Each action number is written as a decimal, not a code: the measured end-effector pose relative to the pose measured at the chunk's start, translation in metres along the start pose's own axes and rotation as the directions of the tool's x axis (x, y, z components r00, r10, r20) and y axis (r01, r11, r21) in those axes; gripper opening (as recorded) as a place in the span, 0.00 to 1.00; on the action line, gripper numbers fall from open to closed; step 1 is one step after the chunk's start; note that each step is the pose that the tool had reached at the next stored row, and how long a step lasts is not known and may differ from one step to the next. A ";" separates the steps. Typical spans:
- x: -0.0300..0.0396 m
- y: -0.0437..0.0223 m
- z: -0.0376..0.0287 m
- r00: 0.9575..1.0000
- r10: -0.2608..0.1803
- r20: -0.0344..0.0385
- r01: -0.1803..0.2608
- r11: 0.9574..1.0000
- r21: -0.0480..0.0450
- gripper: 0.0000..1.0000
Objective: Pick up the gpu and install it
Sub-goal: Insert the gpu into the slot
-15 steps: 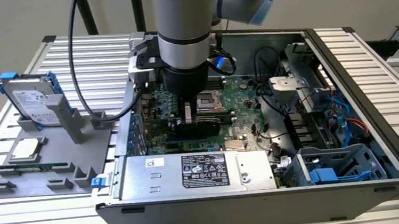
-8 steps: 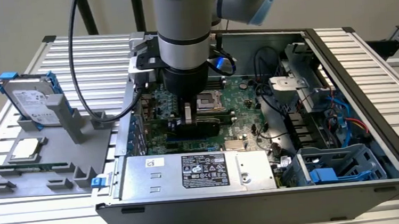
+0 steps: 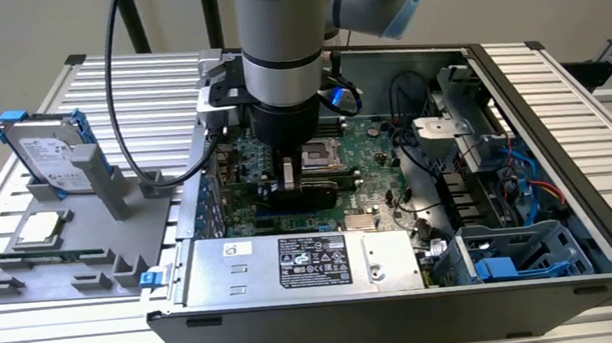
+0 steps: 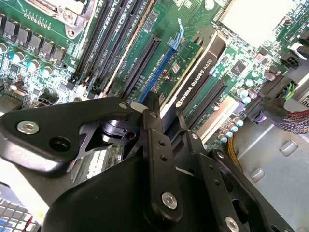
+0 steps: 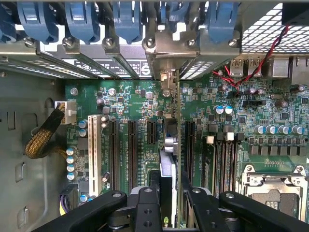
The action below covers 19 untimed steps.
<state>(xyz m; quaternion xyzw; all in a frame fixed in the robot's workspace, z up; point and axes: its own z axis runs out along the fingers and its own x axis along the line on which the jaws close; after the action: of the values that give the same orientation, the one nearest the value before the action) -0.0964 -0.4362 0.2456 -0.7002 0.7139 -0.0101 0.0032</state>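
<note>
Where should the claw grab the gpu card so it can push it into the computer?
Best on the top edge, coming straight down. The gpu stands on edge over the motherboard slots, thin and flat, so the claw can pinch its two wide faces from above, which it seems to be doing now.

The gpu (image 4: pixel 200 67) shows a black shroud beside its green board. The motherboard (image 5: pixel 130 104) is green with black slots; one slot (image 5: pixel 93 150) is white. Blue latches (image 5: pixel 79 19) line the grey case (image 3: pixel 563 102).

gpu (image 4: pixel 195 67) upright in motherboard (image 3: pixel 375 145) slot, hard drive (image 3: pixel 52 159) outside case (image 3: pixel 567 159), exterior view's left
</note>
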 end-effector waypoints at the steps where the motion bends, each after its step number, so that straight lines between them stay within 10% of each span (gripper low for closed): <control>1: 0.0000 0.0000 0.0000 1.000 0.000 0.000 0.000 1.000 0.000 0.00; 19: -0.0013 0.0001 0.0011 1.000 0.000 -0.001 0.000 1.000 0.000 0.00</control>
<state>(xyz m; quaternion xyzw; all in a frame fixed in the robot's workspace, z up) -0.0965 -0.4349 0.2445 -0.7002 0.7139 -0.0105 0.0027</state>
